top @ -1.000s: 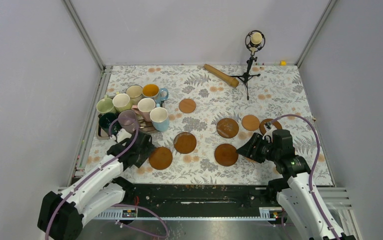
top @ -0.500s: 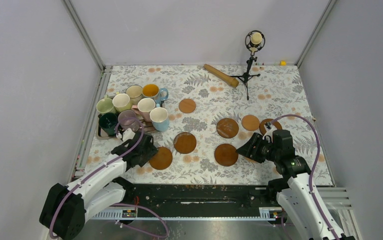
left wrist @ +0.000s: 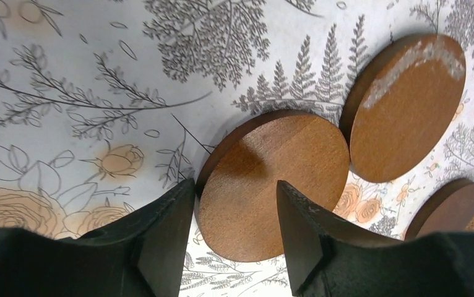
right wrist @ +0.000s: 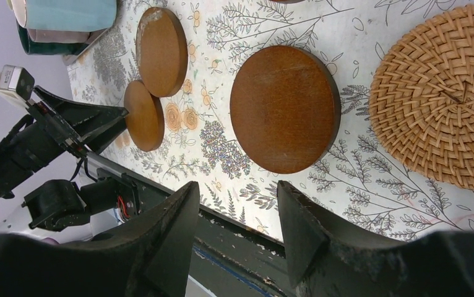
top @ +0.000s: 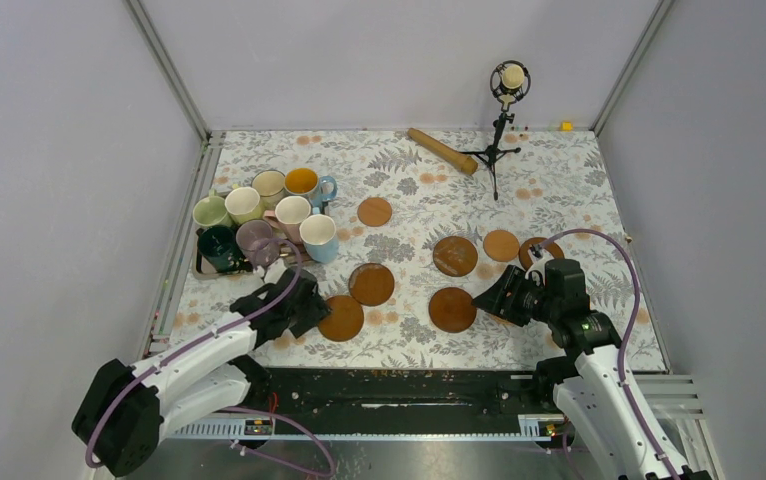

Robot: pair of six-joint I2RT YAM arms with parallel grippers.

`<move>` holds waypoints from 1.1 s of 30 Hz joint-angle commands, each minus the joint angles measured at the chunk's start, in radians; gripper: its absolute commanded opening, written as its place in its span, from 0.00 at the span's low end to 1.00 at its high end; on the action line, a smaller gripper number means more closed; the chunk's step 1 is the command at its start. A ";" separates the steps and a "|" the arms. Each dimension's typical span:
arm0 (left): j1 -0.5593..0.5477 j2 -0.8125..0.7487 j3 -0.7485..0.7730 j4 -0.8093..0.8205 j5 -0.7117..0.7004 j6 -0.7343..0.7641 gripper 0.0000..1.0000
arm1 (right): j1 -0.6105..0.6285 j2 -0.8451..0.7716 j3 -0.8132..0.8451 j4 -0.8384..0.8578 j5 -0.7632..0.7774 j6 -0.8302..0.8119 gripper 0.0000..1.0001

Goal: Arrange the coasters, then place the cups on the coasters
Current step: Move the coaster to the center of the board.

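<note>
Left arm (top: 194,352) and right arm (top: 604,395): white shells, black joints and wrists, a looping purple cable (top: 635,290) on each.

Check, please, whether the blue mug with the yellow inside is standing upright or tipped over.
Upright: the blue mug shows its round yellow mouth to the top view, handle sticking out sideways.

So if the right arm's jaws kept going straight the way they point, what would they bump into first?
Most likely the dark round coaster lying flat just ahead, centred between the jaws. They may be angled down at the tablecloth short of it; depth is unclear.
</note>
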 commanded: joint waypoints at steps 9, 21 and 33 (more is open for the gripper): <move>-0.121 -0.011 -0.006 0.082 0.061 -0.005 0.52 | 0.007 -0.006 0.025 0.001 0.008 0.023 0.58; -0.144 -0.068 0.007 0.046 0.016 0.082 0.56 | 0.007 -0.027 0.035 -0.015 0.020 0.026 0.59; -0.029 -0.049 0.029 0.003 0.008 0.199 0.60 | 0.007 0.010 0.039 0.017 -0.001 0.027 0.61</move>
